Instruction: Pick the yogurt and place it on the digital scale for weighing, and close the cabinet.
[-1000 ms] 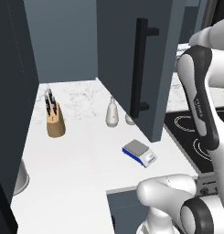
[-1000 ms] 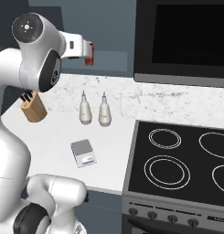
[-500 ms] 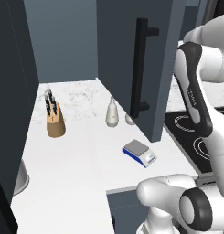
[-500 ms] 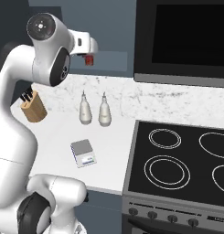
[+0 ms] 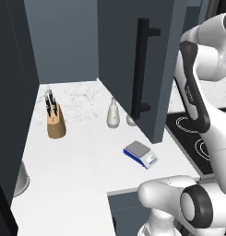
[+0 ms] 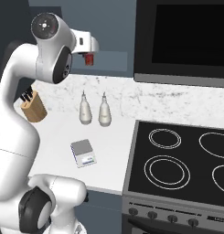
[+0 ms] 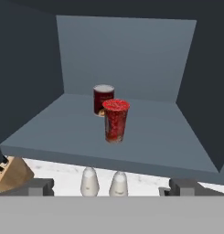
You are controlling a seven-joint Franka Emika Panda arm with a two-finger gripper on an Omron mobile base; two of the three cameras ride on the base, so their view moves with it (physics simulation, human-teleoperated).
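We have nothing done yet. Yogurt point(image 7: 103, 100) sits on the cabinet point(image 5: 133, 60) shelf, in a red cup point(image 7: 116, 120) at the front. End effector point(image 6: 89, 58) is raised at the shelf opening, fingers spread wide, empty. Scale point(image 5: 140, 154) sits bare on the tabletop point(image 5: 82, 161). Door open. Left: grasp, place, close.

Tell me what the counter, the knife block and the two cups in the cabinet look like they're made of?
Counter: white stone, likely marble, going by the faint grey veining; matte.
Knife block: wood, judging by its plain tan colour, with dark handles sticking out.
Front cup: speckled bright red, possibly printed plastic or card; hard to tell.
Rear cup: dark red with a pale top, material unclear.
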